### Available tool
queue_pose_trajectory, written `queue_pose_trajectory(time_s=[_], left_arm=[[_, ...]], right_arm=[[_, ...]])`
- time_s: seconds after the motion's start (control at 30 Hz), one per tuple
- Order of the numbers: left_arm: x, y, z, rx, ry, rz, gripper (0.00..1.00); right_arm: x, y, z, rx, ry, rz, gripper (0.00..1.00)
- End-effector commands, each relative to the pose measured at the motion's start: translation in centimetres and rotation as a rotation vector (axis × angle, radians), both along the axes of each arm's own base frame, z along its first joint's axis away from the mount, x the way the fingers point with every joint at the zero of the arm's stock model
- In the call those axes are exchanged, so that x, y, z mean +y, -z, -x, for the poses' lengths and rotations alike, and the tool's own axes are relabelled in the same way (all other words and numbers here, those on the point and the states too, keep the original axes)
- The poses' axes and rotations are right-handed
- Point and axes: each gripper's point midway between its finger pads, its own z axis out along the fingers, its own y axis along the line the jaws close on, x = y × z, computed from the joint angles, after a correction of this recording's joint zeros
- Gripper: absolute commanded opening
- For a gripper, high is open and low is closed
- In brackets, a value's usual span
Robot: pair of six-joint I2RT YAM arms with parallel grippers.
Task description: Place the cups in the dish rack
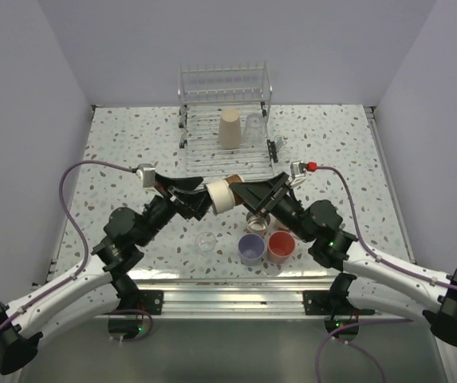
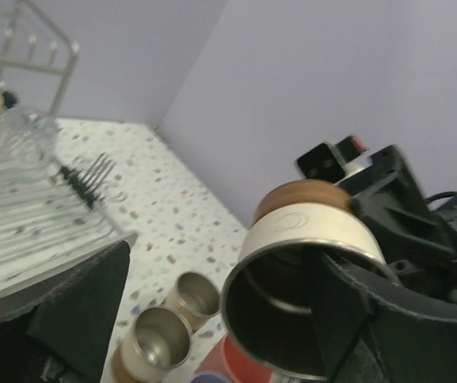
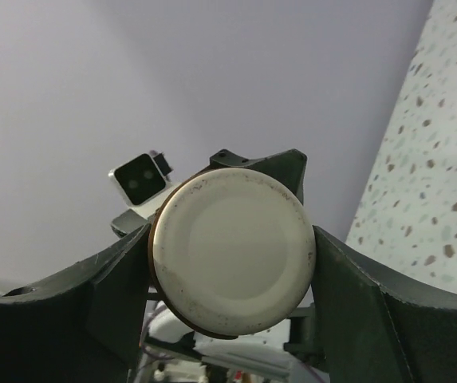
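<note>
A cream-sided metallic cup with a tan base hangs in the air on its side between both grippers. My right gripper is shut on its base end. My left gripper is open at its mouth, with one finger over the rim and the other far off. The dish rack holds an upturned beige cup and a clear cup. On the table stand a lavender cup, a coral cup, a clear cup and two metallic cups, partly hidden under my right arm.
The rack's small side cutlery basket is on its right. Grey walls close in the table on the left, back and right. A metal rail runs along the near edge by the arm bases.
</note>
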Motion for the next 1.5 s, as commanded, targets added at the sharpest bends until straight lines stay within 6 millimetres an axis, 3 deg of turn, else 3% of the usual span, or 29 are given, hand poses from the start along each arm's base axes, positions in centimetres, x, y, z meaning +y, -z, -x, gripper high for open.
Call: queue_pose_trajectory(time_s=[0.0, 0.03, 0.07, 0.1, 0.13, 0.2, 0.23, 0.27, 0.3, 0.33, 0.37, 0.4, 0.47, 0.5, 0.53, 0.57, 0.6, 0.63, 0.77, 0.83, 0.9, 0.93, 0.97, 1.0, 1.03, 1.07, 1.13, 1.3, 1.47], left_arm=[[3.1, 3.5, -1.6, 0.19, -0.184, -0.204, 0.94], [3.8, 3.7, -1.6, 0.206, -0.214, -0.237, 0.96], [4.7, 3.3, -1.6, 0.225, -0.242, -0.264, 0.99], [6.2, 5.3, -1.6, 0.295, -0.304, -0.355, 1.0], [7.1, 5.8, -1.5, 0.319, -0.336, -0.406, 1.0], [9.0, 5.9, -1.7, 0.369, -0.42, -0.5, 1.0], [10.3, 7.8, -1.0, 0.423, -0.44, -0.612, 1.0], [11.1, 7.5, -0.9, 0.435, -0.463, -0.646, 1.0], [12.3, 8.7, -0.6, 0.468, -0.499, -0.721, 1.0], [12.9, 8.8, -0.6, 0.467, -0.517, -0.75, 1.0], [13.3, 9.2, -0.5, 0.47, -0.531, -0.772, 1.0], [13.8, 9.0, -0.6, 0.458, -0.554, -0.765, 1.0], [13.5, 9.4, -0.6, 0.425, -0.533, -0.763, 1.0], [12.7, 8.5, -0.6, 0.383, -0.497, -0.717, 1.0], [12.5, 8.2, -0.6, 0.358, -0.485, -0.71, 1.0], [12.4, 8.3, -0.6, 0.343, -0.478, -0.705, 1.0], [12.4, 7.7, -0.5, 0.318, -0.471, -0.691, 1.0], [12.6, 7.5, -0.4, 0.311, -0.474, -0.692, 1.0], [14.1, 7.6, -0.4, 0.296, -0.543, -0.697, 1.0], [13.7, 7.3, -0.1, 0.278, -0.513, -0.652, 1.0], [13.4, 7.3, 0.3, 0.265, -0.483, -0.642, 1.0], [13.6, 7.2, 0.3, 0.264, -0.491, -0.643, 1.0], [13.8, 7.2, 0.3, 0.267, -0.505, -0.642, 1.0], [14.0, 7.1, 0.2, 0.266, -0.516, -0.641, 1.0], [14.0, 7.1, 0.3, 0.264, -0.513, -0.638, 1.0], [13.8, 7.1, 0.3, 0.261, -0.501, -0.643, 1.0], [13.7, 7.1, 0.3, 0.255, -0.493, -0.649, 1.0], [13.7, 6.8, 0.2, 0.245, -0.486, -0.646, 1.0], [13.8, 6.7, -0.3, 0.235, -0.474, -0.633, 1.0]], right_arm=[[-2.5, -3.1, -1.5, -0.09, 0.17, 0.091, 0.0], [-3.0, -4.4, -1.7, -0.115, 0.199, 0.11, 0.0], [-3.2, -4.2, -2.3, -0.148, 0.235, 0.185, 0.0], [-3.5, -3.2, -2.8, -0.137, 0.262, 0.267, 0.0], [-4.2, -5.0, -3.5, -0.158, 0.318, 0.283, 0.0], [-4.0, -3.2, -5.1, -0.186, 0.366, 0.487, 0.0], [-4.5, -5.3, -6.1, -0.203, 0.429, 0.517, 0.0], [-3.7, -3.8, -7.6, -0.233, 0.445, 0.653, 0.0], [-3.2, -2.5, -8.4, -0.226, 0.441, 0.742, 0.0], [-2.9, -4.2, -9.3, -0.252, 0.472, 0.76, 0.0], [-2.5, -4.0, -10.2, -0.292, 0.484, 0.842, 0.0], [-0.6, -3.2, -11.9, -0.293, 0.476, 0.919, 0.0], [0.6, -2.1, -14.1, -0.322, 0.491, 1.051, 0.0], [2.3, 0.6, -15.6, -0.312, 0.469, 1.144, 0.0], [3.2, -0.8, -16.7, -0.333, 0.489, 1.147, 0.0], [3.6, -0.5, -17.7, -0.35, 0.501, 1.197, 0.0], [5.2, 2.7, -19.2, -0.338, 0.47, 1.274, 0.0], [5.9, 0.9, -20.3, -0.365, 0.498, 1.271, 0.0], [8.5, 3.7, -24.5, -0.363, 0.508, 1.384, 0.0], [9.6, 5.1, -26.6, -0.358, 0.518, 1.424, 0.0], [9.8, 6.0, -27.9, -0.357, 0.523, 1.458, 0.0], [9.8, 5.3, -29.0, -0.356, 0.549, 1.438, 0.0], [10.1, 7.2, -29.8, -0.345, 0.542, 1.466, 0.0], [10.0, 7.9, -30.4, -0.337, 0.54, 1.473, 0.0], [9.6, 7.5, -31.4, -0.324, 0.557, 1.449, 0.0], [9.6, 8.7, -32.0, -0.31, 0.553, 1.459, 0.0], [8.5, 9.4, -33.2, -0.28, 0.571, 1.45, 0.0], [8.4, 11.4, -35.0, -0.274, 0.546, 1.426, 0.0], [9.4, 11.9, -35.6, -0.297, 0.542, 1.396, 0.0]])
